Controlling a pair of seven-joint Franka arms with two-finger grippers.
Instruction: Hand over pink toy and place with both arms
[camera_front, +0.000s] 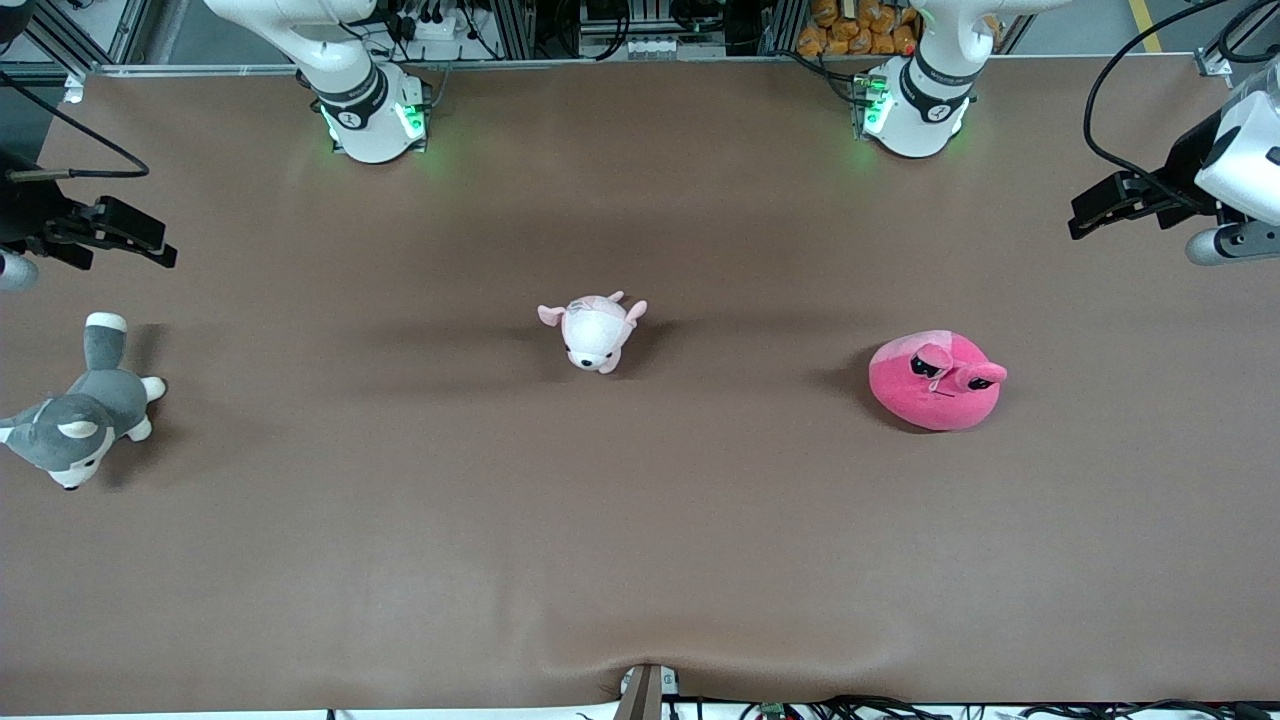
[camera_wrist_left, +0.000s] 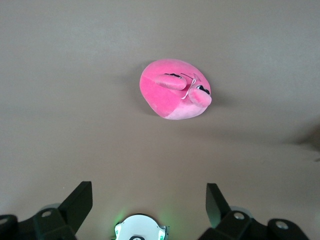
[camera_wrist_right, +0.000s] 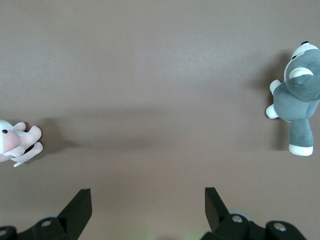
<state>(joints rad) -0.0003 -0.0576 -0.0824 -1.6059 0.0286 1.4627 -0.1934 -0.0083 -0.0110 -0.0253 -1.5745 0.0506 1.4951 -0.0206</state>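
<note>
Plush everywhere on my brown desk (camera_front: 640, 560), and nothing in hand yet. My left gripper (camera_front: 1105, 212) hangs high over the desk's edge at the left arm's end, jaws spread wide apart and holding nothing; my right gripper (camera_front: 120, 235) does the same at the right arm's end, jaws equally apart, waiting.

The pink toy (camera_front: 937, 380) sits flat on the desk toward the left arm's end, eyes up, untouched. From it, my left gripper is up at about two o'clock in the front view. In the left wrist view the pink toy (camera_wrist_left: 175, 89) lies well clear of my fingertips (camera_wrist_left: 80, 200), near the middle of the frame, which I judge is why this arm should go first: it has the shorter reach and a clean look down.

The small pale plush (camera_front: 595, 333) lies mid-desk, at nine o'clock from the pink toy and well apart from it. The grey husky (camera_front: 80, 415) lies at the right arm's end, at about six o'clock below my right gripper; the right wrist view shows that husky (camera_wrist_right: 297, 95) and the edge of the pale plush (camera_wrist_right: 17, 142), not my target.

Wide jaws make sense to me: the toy is round, soft and bulky, so it needs a broad bite. Main risk, I reckon, is pinching a stalk instead of the body.
</note>
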